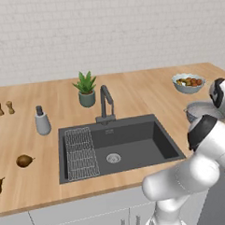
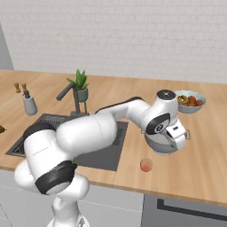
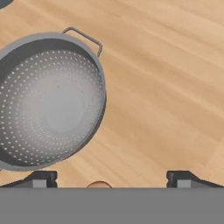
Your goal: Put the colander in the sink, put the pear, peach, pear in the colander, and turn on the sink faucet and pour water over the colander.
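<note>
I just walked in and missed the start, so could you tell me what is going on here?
The robot arm is reaching over the wooden counter to the right of the sink, its gripper hovering above the peach with the jaws wide open and holding nothing. The colander sits on the counter, not yet in the sink. The peach lies near it, and two pears wait left of the sink. The faucet is not running.
</note>
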